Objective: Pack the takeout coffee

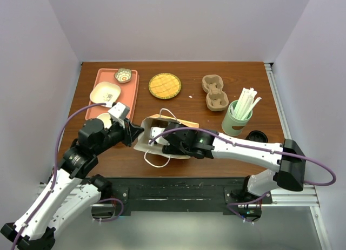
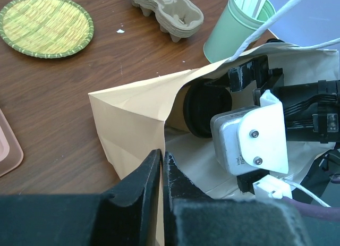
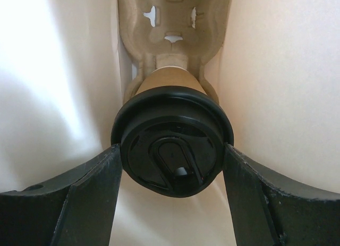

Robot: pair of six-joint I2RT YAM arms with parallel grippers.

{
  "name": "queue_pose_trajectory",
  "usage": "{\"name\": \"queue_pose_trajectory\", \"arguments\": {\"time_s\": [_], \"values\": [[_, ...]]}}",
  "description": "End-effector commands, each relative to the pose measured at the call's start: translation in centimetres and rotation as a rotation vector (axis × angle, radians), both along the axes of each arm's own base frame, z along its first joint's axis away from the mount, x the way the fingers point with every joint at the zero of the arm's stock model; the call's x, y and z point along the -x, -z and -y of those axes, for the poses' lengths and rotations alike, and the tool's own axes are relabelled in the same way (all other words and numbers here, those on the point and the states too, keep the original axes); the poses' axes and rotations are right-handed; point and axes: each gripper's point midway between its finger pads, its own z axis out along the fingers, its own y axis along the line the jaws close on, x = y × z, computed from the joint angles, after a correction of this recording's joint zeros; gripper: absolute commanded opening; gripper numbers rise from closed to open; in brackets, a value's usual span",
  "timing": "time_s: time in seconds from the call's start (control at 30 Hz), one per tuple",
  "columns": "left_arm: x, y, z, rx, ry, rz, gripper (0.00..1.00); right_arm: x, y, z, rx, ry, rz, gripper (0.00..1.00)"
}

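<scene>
A tan paper bag (image 1: 154, 123) stands upright on the wooden table, its mouth facing up. My left gripper (image 2: 162, 153) is shut on the bag's (image 2: 135, 113) near edge, with paper between the jaws. My right gripper (image 3: 172, 151) reaches deep inside the bag, shut on the black lid of the takeout coffee (image 3: 170, 81). The cup's base rests in a pulp cup carrier (image 3: 172, 23) at the bag's bottom. From the left wrist view the black lid (image 2: 204, 110) shows in the bag's mouth, behind the right wrist camera (image 2: 249, 137).
A pale-green cup of white straws (image 1: 237, 118) and a loose black lid (image 1: 257, 136) stand right of the bag. Stacked pulp carriers (image 1: 214, 92) and a woven round mat (image 1: 164, 85) lie behind it. A pink tray (image 1: 131, 96) with bowls sits at the back left.
</scene>
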Motion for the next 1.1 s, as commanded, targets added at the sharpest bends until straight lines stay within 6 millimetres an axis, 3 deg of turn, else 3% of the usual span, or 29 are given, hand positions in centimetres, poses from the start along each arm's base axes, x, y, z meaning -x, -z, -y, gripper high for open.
{"name": "queue_pose_trajectory", "arguments": {"time_s": [0.0,0.17,0.3,0.33,0.47,0.5,0.7,0.93,1.07], "values": [[0.0,-1.4,-0.1,0.01,-0.005,0.018,0.21,-0.2,-0.1,-0.3,-0.036,-0.007,0.012,0.37],[-0.2,-0.7,-0.1,-0.022,-0.003,-0.005,0.42,0.0,0.4,0.1,-0.043,-0.002,0.004,0.37],[-0.7,0.1,-0.1,-0.054,-0.015,-0.036,0.46,0.3,0.7,0.5,-0.041,-0.002,-0.001,0.37],[-0.8,0.1,-0.1,-0.06,-0.013,-0.041,0.45,0.3,0.9,0.7,-0.031,-0.003,-0.003,0.37],[-0.6,-1.1,0.0,-0.045,0.008,0.0,0.04,0.3,0.0,0.6,-0.053,-0.012,0.011,0.37],[-0.4,-1.5,0.1,-0.035,0.019,0.017,0.0,0.2,-0.5,0.4,-0.062,-0.013,0.018,0.37],[0.1,-3.0,-0.5,0.012,0.0,0.11,0.0,-0.4,-2.9,-1.1,-0.106,-0.036,0.048,0.36],[-0.9,-1.6,-1.4,-0.019,-0.057,0.153,0.0,-0.9,-4.8,-2.0,-0.113,-0.116,0.107,0.36],[-1.5,-0.9,-1.4,-0.059,-0.058,0.165,0.0,-1.5,-4.2,-2.3,-0.069,-0.136,0.133,0.36]]}}
